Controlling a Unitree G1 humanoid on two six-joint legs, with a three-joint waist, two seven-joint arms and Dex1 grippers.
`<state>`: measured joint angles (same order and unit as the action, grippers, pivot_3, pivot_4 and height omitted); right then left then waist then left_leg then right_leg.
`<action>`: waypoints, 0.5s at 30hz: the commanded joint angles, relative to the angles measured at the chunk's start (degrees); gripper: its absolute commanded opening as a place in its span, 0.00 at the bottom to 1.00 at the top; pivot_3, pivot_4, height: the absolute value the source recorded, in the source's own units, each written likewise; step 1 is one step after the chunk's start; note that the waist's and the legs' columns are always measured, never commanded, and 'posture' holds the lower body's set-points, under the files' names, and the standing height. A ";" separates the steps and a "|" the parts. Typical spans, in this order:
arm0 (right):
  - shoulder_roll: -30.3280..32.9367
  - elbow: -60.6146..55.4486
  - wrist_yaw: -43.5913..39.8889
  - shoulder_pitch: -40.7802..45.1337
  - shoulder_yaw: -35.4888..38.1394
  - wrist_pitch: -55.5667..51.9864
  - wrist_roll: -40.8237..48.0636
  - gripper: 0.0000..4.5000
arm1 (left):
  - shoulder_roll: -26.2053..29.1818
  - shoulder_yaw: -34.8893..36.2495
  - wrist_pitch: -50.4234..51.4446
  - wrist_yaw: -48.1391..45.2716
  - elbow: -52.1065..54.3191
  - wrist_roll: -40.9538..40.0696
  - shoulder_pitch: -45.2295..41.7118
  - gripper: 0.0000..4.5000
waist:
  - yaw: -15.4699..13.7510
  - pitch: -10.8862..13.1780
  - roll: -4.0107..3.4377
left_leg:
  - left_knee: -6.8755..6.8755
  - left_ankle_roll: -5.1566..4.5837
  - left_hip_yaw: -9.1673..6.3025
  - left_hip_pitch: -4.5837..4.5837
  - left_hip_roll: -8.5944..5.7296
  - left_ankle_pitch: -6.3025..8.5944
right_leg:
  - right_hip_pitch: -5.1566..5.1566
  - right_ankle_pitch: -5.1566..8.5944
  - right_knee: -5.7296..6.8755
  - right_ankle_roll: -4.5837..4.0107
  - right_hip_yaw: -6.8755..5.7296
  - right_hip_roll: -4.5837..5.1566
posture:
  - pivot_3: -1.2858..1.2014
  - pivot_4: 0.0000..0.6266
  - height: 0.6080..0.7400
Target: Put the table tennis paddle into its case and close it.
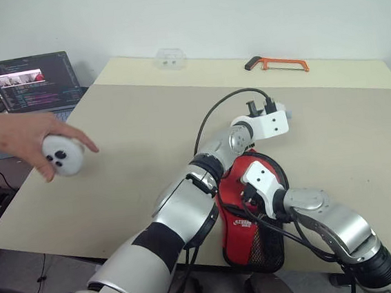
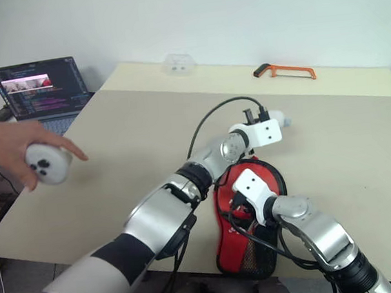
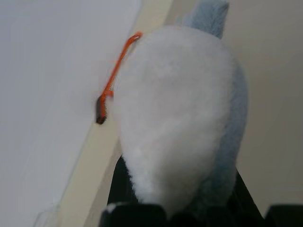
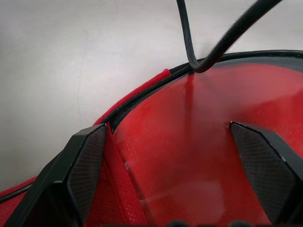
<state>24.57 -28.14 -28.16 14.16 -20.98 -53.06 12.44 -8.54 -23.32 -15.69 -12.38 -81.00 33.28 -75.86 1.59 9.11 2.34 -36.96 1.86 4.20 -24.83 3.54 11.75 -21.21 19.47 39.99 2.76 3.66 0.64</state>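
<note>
Low in the middle of the head views, the case (image 1: 249,235) lies at the table's (image 1: 134,152) near edge, red side up with its white logo, too small to read, above the black mesh pocket. My right gripper (image 4: 175,156) stands wide open astride the smooth red surface showing at the case's opening, which I take to be the table tennis paddle (image 4: 189,137), touching nothing; I judge it waits to steady the case. My left gripper (image 3: 180,215) is pinched on the plush charm (image 3: 177,113), held just above the case, presumably to draw the zipper round. An orange hacksaw (image 1: 276,63) lies at upper right.
</note>
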 commanded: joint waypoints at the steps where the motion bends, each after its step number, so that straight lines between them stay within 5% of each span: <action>1: 0.19 4.94 -0.83 -1.84 -3.14 -2.28 -0.14 1.00 | -1.08 -1.03 -1.32 -7.66 1.74 0.01 2.42 0.12 | 0.12 -0.14 -0.12 | 0.00 0.00 0.03 0.01 0.01 0.00 | 0.00 0.00 0.00 0.00 0.01 0.00 | 0.52 0.24 1.00; 5: -0.02 7.10 -1.36 -0.70 -3.30 -0.89 -0.55 1.00 | -0.10 0.46 2.81 -14.83 1.87 -2.20 4.26 0.12 | 0.21 -0.57 -0.16 | 0.00 -0.01 0.03 0.05 0.03 0.01 | 0.03 0.00 0.03 0.00 0.01 -0.05 | 0.52 0.24 1.00; 15: 0.15 12.62 -3.74 2.43 -3.23 2.87 -1.60 1.00 | 3.85 6.22 2.49 -20.58 3.58 -8.56 3.40 0.90 | 0.34 -0.97 -0.14 | 0.00 -0.03 -0.11 0.21 0.07 0.01 | 0.18 -0.01 0.05 -0.02 0.03 -0.12 | 0.52 0.24 1.00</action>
<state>24.25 -20.89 -31.49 17.86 -22.05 -48.57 12.00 -4.79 -18.56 -13.02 -30.96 -78.28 26.72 -71.89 1.93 8.14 2.19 -36.97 1.84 4.09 -24.62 3.62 11.76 -21.03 19.46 40.04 2.74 3.69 0.51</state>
